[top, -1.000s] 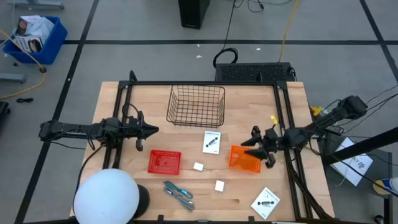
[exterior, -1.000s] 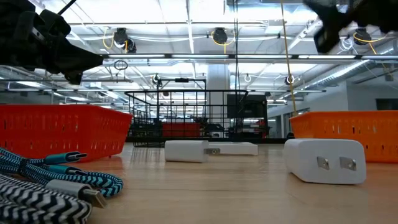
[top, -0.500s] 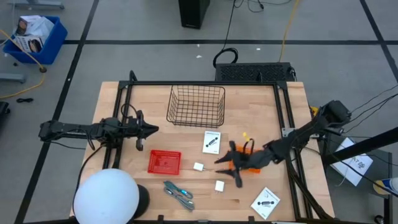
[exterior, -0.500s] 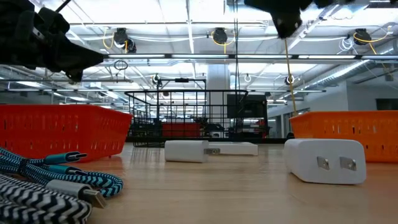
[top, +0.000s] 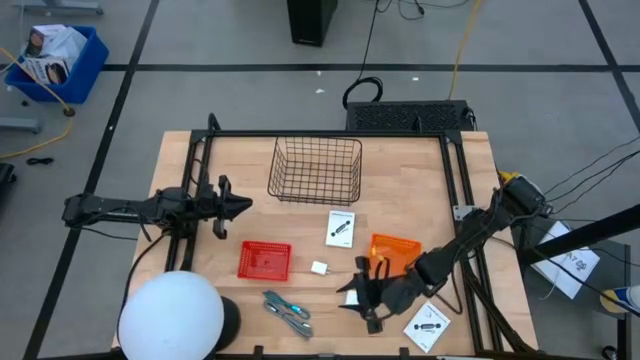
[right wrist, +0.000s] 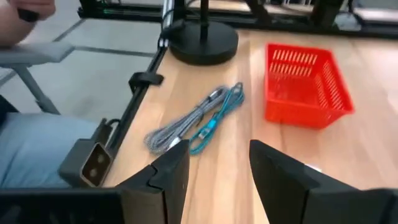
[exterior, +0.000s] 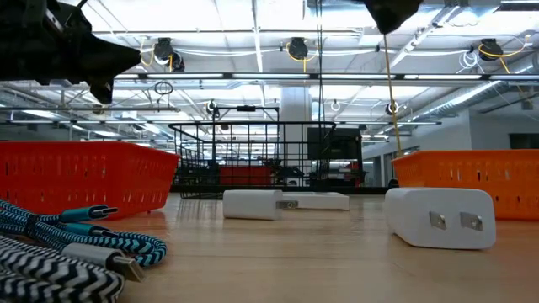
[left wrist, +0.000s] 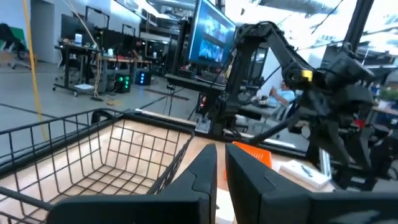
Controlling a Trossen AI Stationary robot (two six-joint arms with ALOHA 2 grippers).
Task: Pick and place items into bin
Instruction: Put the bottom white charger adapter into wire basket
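The black wire basket (top: pixel 315 169), red bin (top: pixel 265 260) and orange bin (top: pixel 394 252) hold nothing. On the wooden desk (top: pixel 250 205) lie a white cube (top: pixel 320 268), two cards (top: pixel 340 228) (top: pixel 428 324) and the braided cables (top: pixel 287 311). The right gripper (top: pixel 360 292) hangs with jaws released above the desk's front edge, a second cube showing between its fingers; the left gripper (top: pixel 237 205) waits left of the basket, jaws nearly closed, empty. Grey floor surrounds.

Wooden tabletop (top: pixel 240 160): wire basket (top: pixel 315 170), red bin (top: pixel 265 261), orange bin (top: pixel 395 250), two cards (top: pixel 340 228) (top: pixel 428 325), two white cubes (top: pixel 320 268), cable bundle (top: pixel 287 311), lamp base (top: pixel 231 320).
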